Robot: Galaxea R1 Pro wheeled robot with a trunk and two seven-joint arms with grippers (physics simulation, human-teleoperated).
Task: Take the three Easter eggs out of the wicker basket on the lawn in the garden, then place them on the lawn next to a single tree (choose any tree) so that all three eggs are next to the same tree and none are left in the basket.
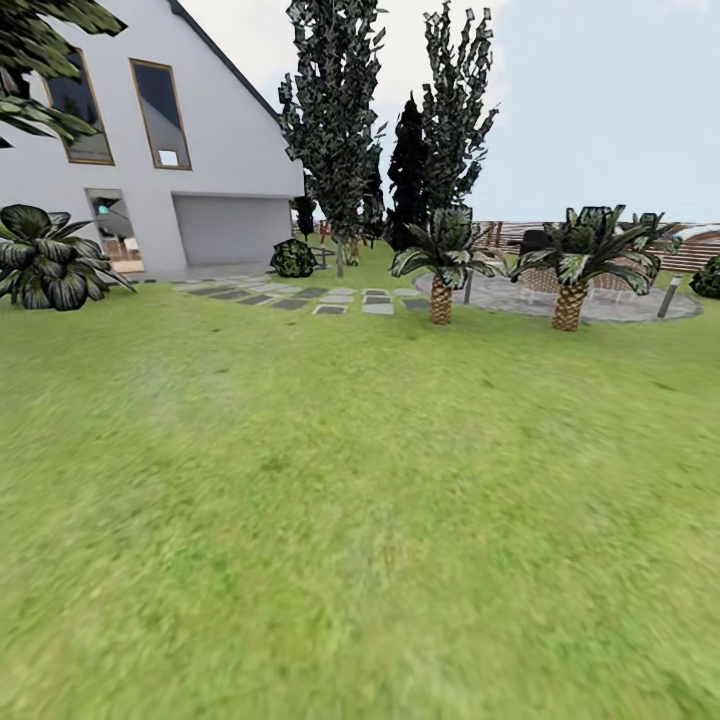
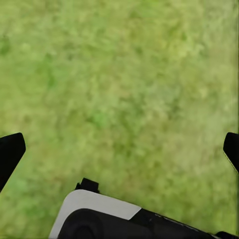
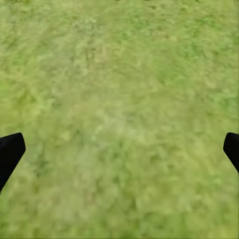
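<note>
Both end effectors, left [image 2: 119, 149] and right [image 3: 119, 149], spread wide and empty over lawn [image 1: 360, 520] beneath, readied for grasping while travelling.

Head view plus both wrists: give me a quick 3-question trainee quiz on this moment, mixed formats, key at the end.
1. True or false: the left gripper and the right gripper are both open, with only the lawn between their fingers.
2. Multiple choice: the two small palms stand
A. against the garage door
B. at the edge of the grey paved circle
C. under the house windows
3. Fill in: the stepping stones lead across the grass toward the white ____.

Key: 1 true; 2 B; 3 house.
</note>
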